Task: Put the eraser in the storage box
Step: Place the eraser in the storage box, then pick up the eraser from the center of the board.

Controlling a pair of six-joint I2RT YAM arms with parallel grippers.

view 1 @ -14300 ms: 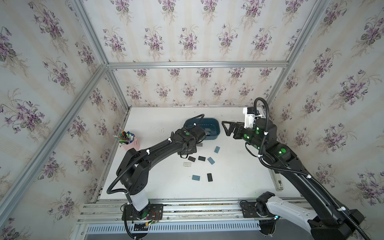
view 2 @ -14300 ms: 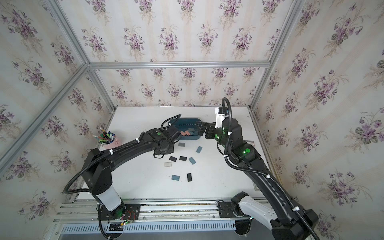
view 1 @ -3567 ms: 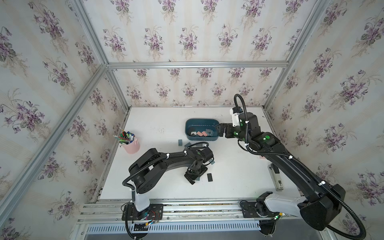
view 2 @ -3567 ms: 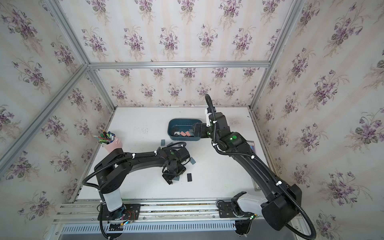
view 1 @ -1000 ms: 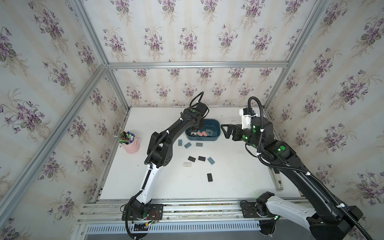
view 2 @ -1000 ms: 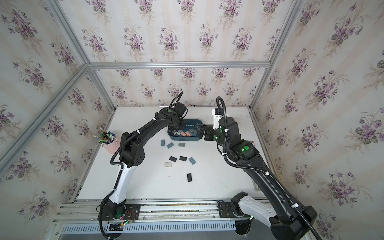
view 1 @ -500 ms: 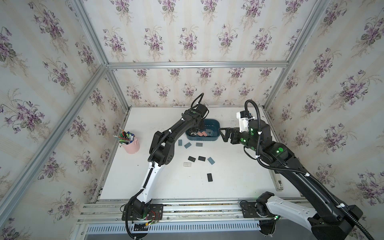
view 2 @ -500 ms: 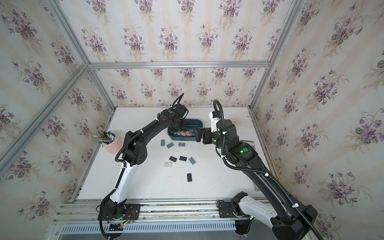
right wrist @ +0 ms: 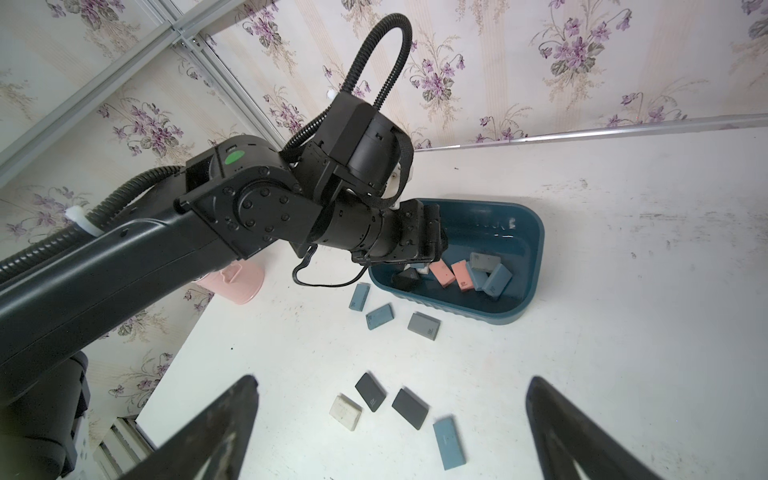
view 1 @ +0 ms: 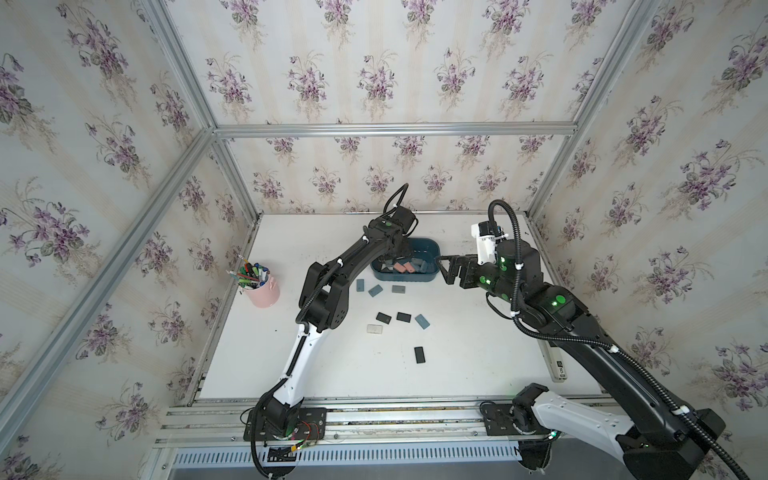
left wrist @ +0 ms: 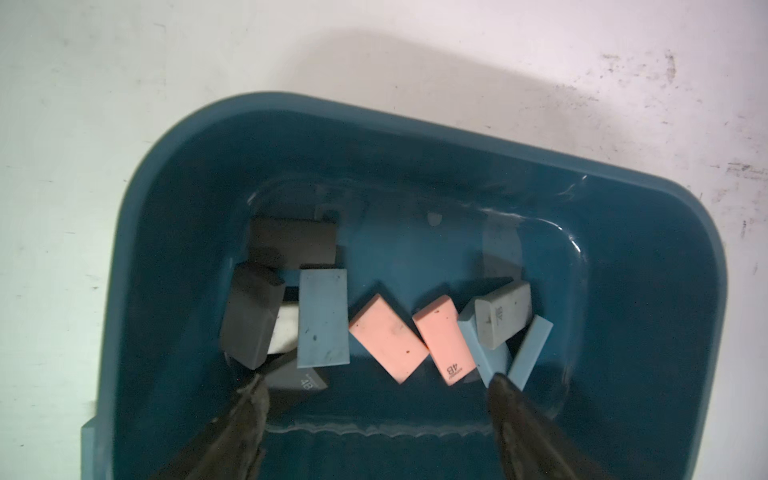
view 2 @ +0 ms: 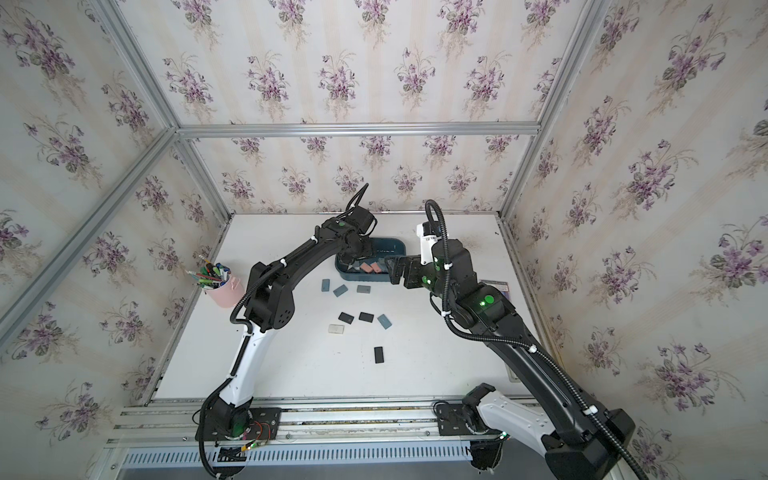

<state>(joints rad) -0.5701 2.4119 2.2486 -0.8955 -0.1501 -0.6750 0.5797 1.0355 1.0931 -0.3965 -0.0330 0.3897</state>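
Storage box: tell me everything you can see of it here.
The storage box is a dark teal, glossy plastic tub, shallow, rectangular with rounded corners, upright on the white table in its far half. Roughly ten erasers, pink, blue, grey, black and white, lie jumbled inside. The left gripper hovers open above them.

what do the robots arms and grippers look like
The left arm and right arm are glossy black with white base links, green joint lights and ribbed black cable hoses tied with white clips. The left gripper and right gripper each have two dark tapered fingers.
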